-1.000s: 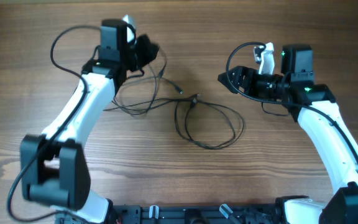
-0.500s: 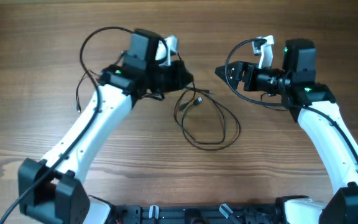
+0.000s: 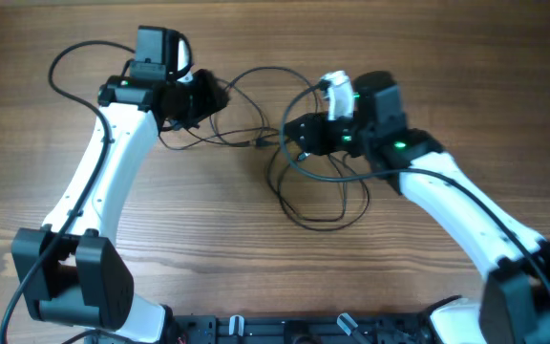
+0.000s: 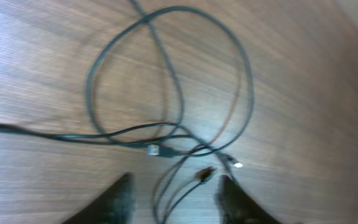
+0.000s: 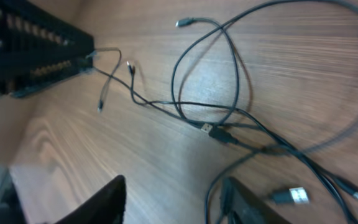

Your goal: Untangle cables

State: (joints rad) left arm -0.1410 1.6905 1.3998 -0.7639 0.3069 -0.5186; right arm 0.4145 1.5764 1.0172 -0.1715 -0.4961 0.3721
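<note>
Cables (image 3: 261,142): several thin black cords in one loose heap, lying flat on the table and spread between the two grippers. Their loops overlap and cross near the middle of the heap. One large loop opens toward the robot's side.

Plug ends: a small silver-tipped plug (image 4: 154,150) sits where the cables cross. A flat silver plug (image 5: 291,196) lies at the heap's right rim. Two thin loose tips (image 5: 101,102) stick out from the cables on the left side.

Left gripper (image 4: 176,182): well above the far-left part of the cables. Its fingers (image 4: 122,199) stand part-way apart. Cord strands lie well below the fingers, and nothing is gripped.

Right gripper (image 5: 174,183): over the right side of the cables, above the crossing loops. Its fingers (image 5: 107,202) stand about half apart. Whether any cord touches the fingers cannot be told. Nothing is clamped.

Left arm (image 3: 103,182): white links reaching to the cables from the near-left.

Right arm (image 3: 456,205): white links reaching to the cables from the near-right.

Table (image 3: 466,57): brown wood grain, under and all around the cables.
</note>
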